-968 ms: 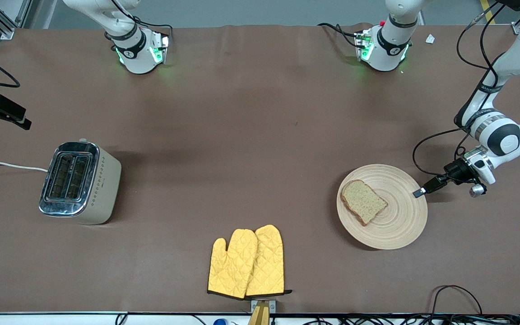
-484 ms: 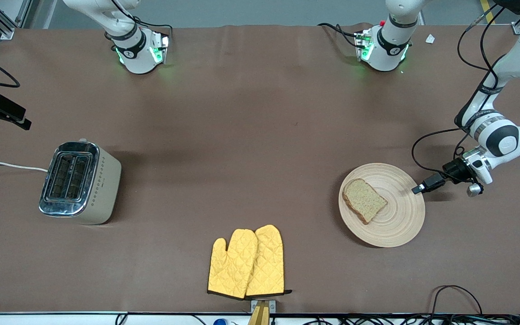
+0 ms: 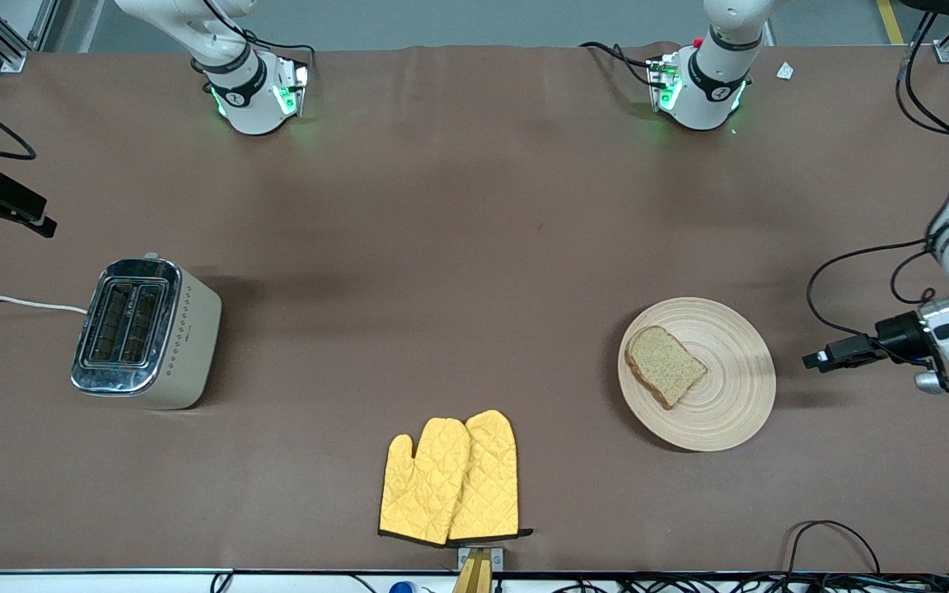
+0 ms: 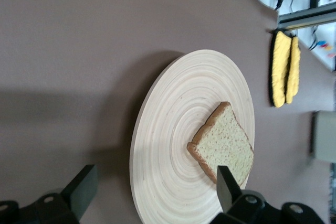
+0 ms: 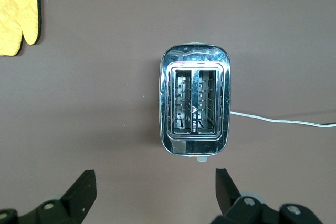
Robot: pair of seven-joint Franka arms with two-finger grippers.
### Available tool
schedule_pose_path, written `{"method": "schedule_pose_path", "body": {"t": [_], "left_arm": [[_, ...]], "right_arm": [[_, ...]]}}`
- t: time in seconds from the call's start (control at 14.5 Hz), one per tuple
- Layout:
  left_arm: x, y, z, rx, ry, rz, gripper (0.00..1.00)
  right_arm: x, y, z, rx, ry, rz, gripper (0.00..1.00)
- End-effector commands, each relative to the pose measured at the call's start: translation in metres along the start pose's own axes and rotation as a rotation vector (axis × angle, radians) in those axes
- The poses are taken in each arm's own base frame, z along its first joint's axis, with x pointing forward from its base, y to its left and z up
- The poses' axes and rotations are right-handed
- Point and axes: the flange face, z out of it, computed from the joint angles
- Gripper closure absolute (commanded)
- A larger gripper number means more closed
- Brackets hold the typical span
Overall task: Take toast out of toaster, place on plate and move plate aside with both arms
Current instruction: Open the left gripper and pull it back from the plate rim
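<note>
The toast (image 3: 664, 366) lies flat on the pale wooden plate (image 3: 730, 412), toward the left arm's end of the table. My left gripper (image 3: 812, 361) is open and empty, low beside the plate's rim and clear of it, on the side toward the left arm's end. The left wrist view shows the plate (image 4: 168, 140) and the toast (image 4: 223, 142) between my open fingers. My right gripper (image 3: 17, 206) is open and empty, up at the right arm's end of the table, with the toaster (image 5: 195, 100) in its wrist view.
A silver toaster (image 3: 145, 332) with a white cord stands toward the right arm's end. Two yellow oven mitts (image 3: 451, 478) lie by the table edge nearest the front camera. Cables (image 3: 833, 543) lie near that edge.
My left gripper was at the plate's rim and has drawn back toward the left arm's end. The plate shifted slightly before that. The right arm has not moved.
</note>
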Motion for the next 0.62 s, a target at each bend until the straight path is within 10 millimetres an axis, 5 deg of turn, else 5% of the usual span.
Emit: {"method": "schedule_pose_path", "body": {"t": [0.0, 0.21, 0.55], "left_arm": [[0.026, 0.053, -0.015, 0.147, -0.066, 0.059, 0.00], [0.034, 0.131, -0.019, 0.285, -0.097, 0.104, 0.00], [0.007, 0.262, -0.022, 0.439, -0.176, 0.017, 0.00]], "right_arm": [[0.000, 0.002, -0.002, -0.006, 0.000, -0.008, 0.00], [0.000, 0.001, -0.002, -0.006, 0.000, -0.009, 0.00], [0.001, 0.002, -0.003, -0.011, 0.005, -0.009, 0.00]]}}
